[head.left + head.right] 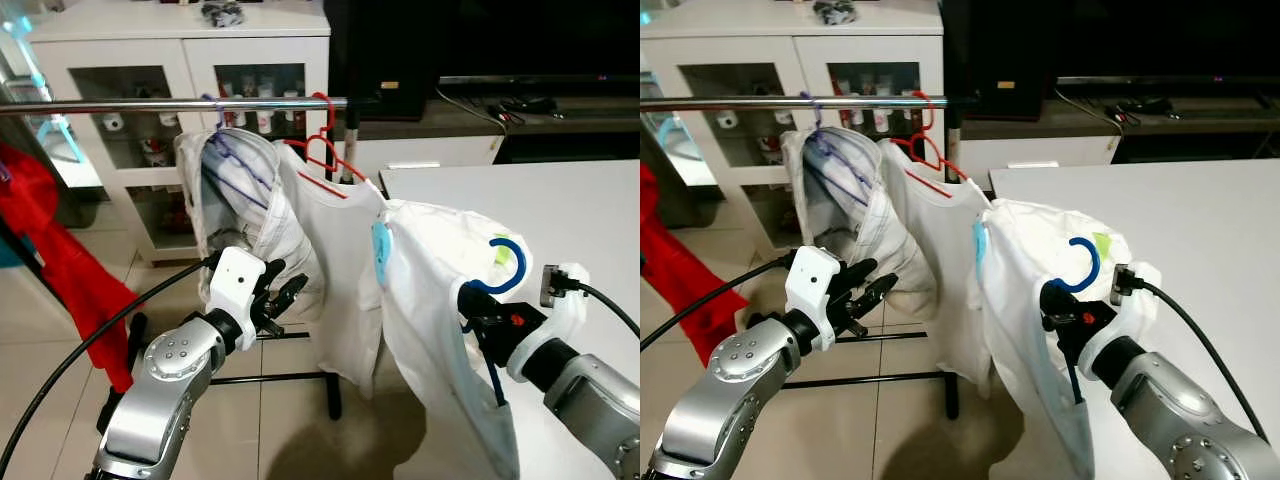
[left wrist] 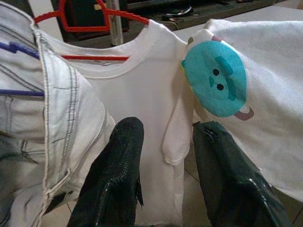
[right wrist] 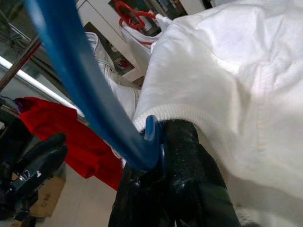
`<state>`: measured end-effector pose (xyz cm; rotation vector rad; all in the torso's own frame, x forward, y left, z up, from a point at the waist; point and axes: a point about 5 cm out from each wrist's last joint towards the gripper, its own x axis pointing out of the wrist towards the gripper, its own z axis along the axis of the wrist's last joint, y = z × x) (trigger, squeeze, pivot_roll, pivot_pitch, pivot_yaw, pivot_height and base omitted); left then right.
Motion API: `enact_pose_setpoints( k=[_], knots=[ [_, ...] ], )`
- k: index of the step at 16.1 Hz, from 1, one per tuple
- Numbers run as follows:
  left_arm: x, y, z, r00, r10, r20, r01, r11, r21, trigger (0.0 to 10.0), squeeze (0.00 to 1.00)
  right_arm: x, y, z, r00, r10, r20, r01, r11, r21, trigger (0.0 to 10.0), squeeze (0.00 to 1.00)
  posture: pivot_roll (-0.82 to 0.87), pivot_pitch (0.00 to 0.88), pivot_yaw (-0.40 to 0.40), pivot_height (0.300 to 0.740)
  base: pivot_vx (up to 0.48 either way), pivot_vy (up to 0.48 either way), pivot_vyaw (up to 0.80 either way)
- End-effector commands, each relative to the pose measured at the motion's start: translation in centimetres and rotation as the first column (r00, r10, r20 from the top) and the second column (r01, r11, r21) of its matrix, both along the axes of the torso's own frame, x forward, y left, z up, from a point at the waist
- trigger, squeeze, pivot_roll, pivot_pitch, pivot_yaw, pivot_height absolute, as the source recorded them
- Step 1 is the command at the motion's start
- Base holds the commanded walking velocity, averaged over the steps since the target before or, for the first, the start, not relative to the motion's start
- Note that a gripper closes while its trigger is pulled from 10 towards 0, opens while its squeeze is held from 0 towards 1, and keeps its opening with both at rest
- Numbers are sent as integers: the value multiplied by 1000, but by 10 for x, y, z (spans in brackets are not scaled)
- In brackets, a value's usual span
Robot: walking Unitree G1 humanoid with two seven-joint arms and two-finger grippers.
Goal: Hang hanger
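My right gripper (image 1: 472,305) is shut on a blue hanger (image 1: 503,268) that carries a white shirt (image 1: 440,300) with a teal cartoon patch (image 2: 215,85). It holds the hanger in the air, right of and below the silver clothes rail (image 1: 170,104), over the edge of the white table. The blue hook (image 3: 80,85) curves up from between the fingers. On the rail hang a white T-shirt on a red hanger (image 1: 325,150) and a pale striped garment on a purple hanger (image 1: 235,155). My left gripper (image 1: 285,297) stands open, low in front of the striped garment (image 2: 42,118).
A white table (image 1: 560,210) lies to the right. Behind the rail stands a white glass-door cabinet (image 1: 130,70), with a dark TV unit (image 1: 480,60) beside it. A red cloth (image 1: 60,260) hangs at the left. The rack's black foot (image 1: 290,378) rests on the tiled floor.
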<state>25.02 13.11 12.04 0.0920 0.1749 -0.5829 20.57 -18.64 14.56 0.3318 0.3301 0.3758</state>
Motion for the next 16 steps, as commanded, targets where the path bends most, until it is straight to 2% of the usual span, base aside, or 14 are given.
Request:
enact_pose_setpoints(
  k=[1, 13, 16],
  knots=[
    [2, 1, 2, 1000, 2, 6, -2, 1000, 4, 10000, 0, 2, 2, 0, 1000, -3, 6, 4, 1000, -18, 10000, 0, -96, 0, 17, 740, 0, 0, 0],
    [2, 1, 3, 1000, -2, 6, 2, 1000, 7, 10000, 0, 2, 10, -5, 1000, -5, -6, 4, 999, -43, 10000, 0, -93, 0, 16, 740, -297, 0, 0],
    [0, 1, 1, 1000, -13, -2, 13, 1000, 19, 10000, 0, 1, 14, -6, 1000, 3, -9, -3, 999, -44, 10000, 0, -94, 0, 18, 740, 0, 0, 0]
  ],
)
